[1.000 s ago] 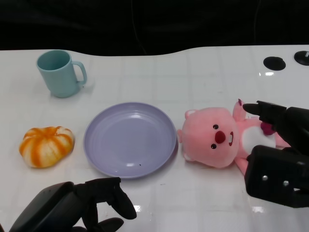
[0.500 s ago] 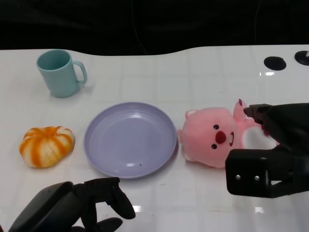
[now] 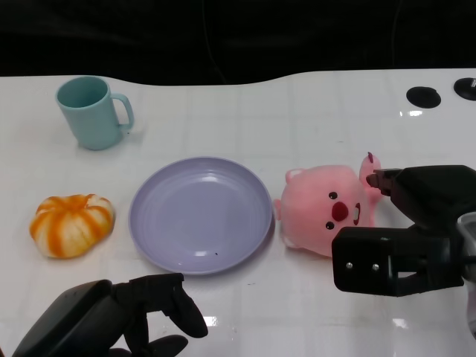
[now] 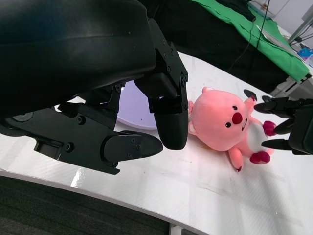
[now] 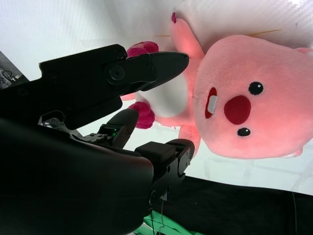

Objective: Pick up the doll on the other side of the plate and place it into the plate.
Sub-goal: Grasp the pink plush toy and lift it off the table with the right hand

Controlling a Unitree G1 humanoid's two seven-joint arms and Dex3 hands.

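Note:
A pink plush doll (image 3: 327, 212) lies on its back just right of the lilac plate (image 3: 201, 216), its head close to the rim. My right hand (image 3: 405, 238) is down over the doll's body, covering its belly and legs in the head view. In the right wrist view the doll (image 5: 244, 103) has my right hand's (image 5: 98, 147) fingers (image 5: 146, 68) on both sides of its white belly, and it still lies on the table. The left wrist view shows the doll (image 4: 227, 120), the plate (image 4: 134, 110) and my right hand (image 4: 288, 122). My left hand (image 3: 119, 320) hangs at the near left edge, loosely bent and holding nothing.
A teal mug (image 3: 93, 113) stands at the back left. An orange-and-white pumpkin toy (image 3: 72, 224) lies left of the plate. Two dark round holes (image 3: 422, 96) sit in the table's far right corner. The table's near edge runs close under my left hand.
My right hand has slid left over the doll's body and its fingers have stayed wide open. The doll, plate and left hand have not moved.

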